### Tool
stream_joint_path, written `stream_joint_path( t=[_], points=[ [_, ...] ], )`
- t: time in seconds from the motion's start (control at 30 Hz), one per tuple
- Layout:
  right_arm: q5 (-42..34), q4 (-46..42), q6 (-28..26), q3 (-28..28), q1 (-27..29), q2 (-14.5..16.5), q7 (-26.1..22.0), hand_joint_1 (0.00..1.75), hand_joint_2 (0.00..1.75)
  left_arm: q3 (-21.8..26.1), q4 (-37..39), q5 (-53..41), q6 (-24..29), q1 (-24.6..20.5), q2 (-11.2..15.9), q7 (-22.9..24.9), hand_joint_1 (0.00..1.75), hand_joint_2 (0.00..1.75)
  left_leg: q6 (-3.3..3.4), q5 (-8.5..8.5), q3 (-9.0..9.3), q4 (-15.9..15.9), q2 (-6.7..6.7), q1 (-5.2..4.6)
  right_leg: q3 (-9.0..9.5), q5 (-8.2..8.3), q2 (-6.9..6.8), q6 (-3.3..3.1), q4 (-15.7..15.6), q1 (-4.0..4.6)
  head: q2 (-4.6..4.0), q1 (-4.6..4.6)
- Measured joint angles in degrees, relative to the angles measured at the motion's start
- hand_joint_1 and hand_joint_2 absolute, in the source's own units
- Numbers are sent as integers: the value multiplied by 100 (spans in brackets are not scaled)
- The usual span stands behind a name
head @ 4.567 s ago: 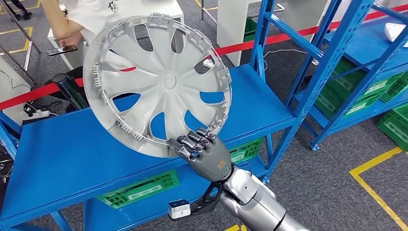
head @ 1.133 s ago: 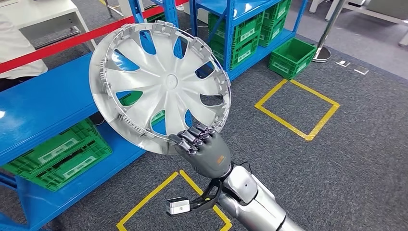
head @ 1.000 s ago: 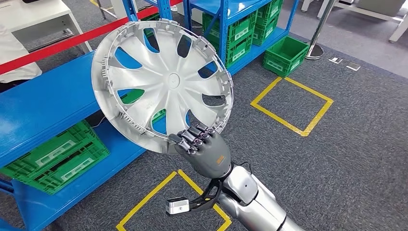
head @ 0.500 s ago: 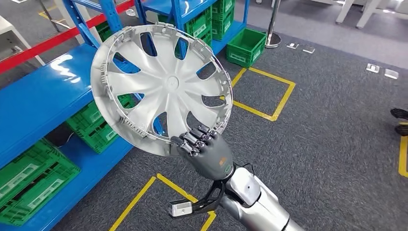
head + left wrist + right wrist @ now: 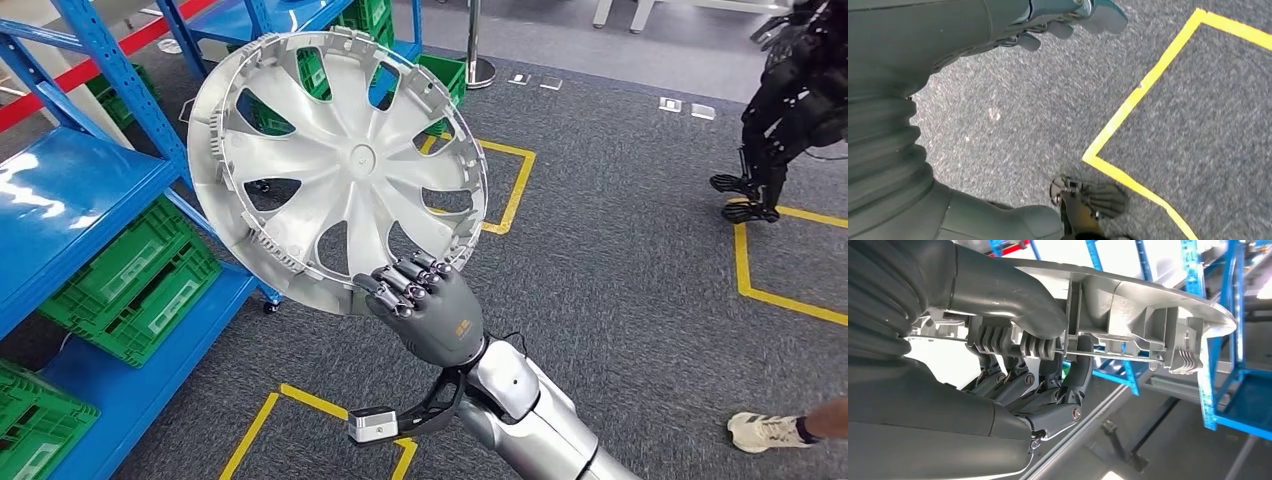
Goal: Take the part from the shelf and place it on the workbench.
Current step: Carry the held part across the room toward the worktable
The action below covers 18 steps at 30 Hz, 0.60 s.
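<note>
The part is a silver wheel cover (image 5: 340, 165) with curved spokes, held up on edge in front of me over the grey carpet. My right hand (image 5: 430, 310) grips its lower rim, fingers curled over the edge. The right wrist view shows that hand (image 5: 1013, 340) from close up, with its thumb and fingers clamped on the ribbed rim of the wheel cover (image 5: 1128, 295). My left hand (image 5: 973, 30) hangs over the carpet with its fingers apart and nothing in it.
A blue shelf (image 5: 60, 200) with green crates (image 5: 130, 280) beneath stands at the left. Yellow tape squares (image 5: 510, 190) mark the carpet. A dark legged machine (image 5: 790, 100) stands at the far right, and a person's shoe (image 5: 765, 432) shows at the lower right.
The whole picture has shifted: the camera has turned away from the shelf, which now lies at the left edge. The wheel cover stays in my right hand as before.
</note>
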Motion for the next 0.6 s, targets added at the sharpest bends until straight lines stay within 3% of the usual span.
stream_joint_path(
  t=[0.03,0.1,0.17,0.23,0.27,0.3,0.37,0.43,0.5,0.53,0.6],
  points=[
    [-3,-4,-1,0,5,0,-7,175,175,2,-2,10,13,-5,-5,-9,0,175,-29,51,56,-106,94,16,-13,5,-19,27,-7,14,0,1],
    [-10,-6,1,1,-15,-1,-35,175,175,7,-4,26,36,-9,-11,-35,0,175,-110,159,162,-321,291,72,-144,-178,-313,61,243,67,0,22],
    [-10,-2,4,9,-42,-2,-72,175,175,21,-2,51,50,5,-18,-56,0,175,-178,188,161,-363,484,92,-457,-576,-682,101,927,63,0,43],
    [-3,-2,3,17,-44,-2,-74,175,175,50,3,83,62,34,-18,-52,0,175,-217,170,105,-311,679,101,-665,-779,-798,168,1437,27,0,45],
    [6,-2,2,19,-41,-2,-59,175,175,67,4,87,75,45,-18,-26,0,175,-239,155,71,-270,767,112,-617,-729,-825,201,1406,7,0,46],
    [20,-3,0,18,-37,-2,-38,175,175,77,5,81,95,51,-17,27,0,175,-272,132,35,-214,846,130,-450,-597,-873,235,1155,-12,0,46],
    [56,-17,-7,17,-16,-1,-1,175,175,91,5,50,152,57,-3,210,0,175,-372,49,-45,-56,975,144,-24,-366,-1114,272,446,-29,0,48],
    [92,-59,-16,18,36,10,16,175,175,103,7,27,213,77,19,421,0,175,-455,-36,-92,75,1068,127,148,-316,-1257,175,144,-17,0,29],
    [123,-104,-20,20,101,23,28,175,175,129,9,22,249,95,27,591,0,175,-490,-73,-71,114,1163,124,124,-312,-1148,38,176,-5,0,2],
    [136,-123,-18,21,134,26,37,175,175,140,9,22,256,96,27,654,0,175,-516,-104,-60,135,1152,139,117,-306,-1088,1,174,-7,0,-3],
    [168,-164,0,22,185,27,74,175,175,157,11,32,261,98,24,734,0,175,-569,-329,-144,388,908,177,103,-278,-976,-61,159,-22,0,-10]
  ],
)
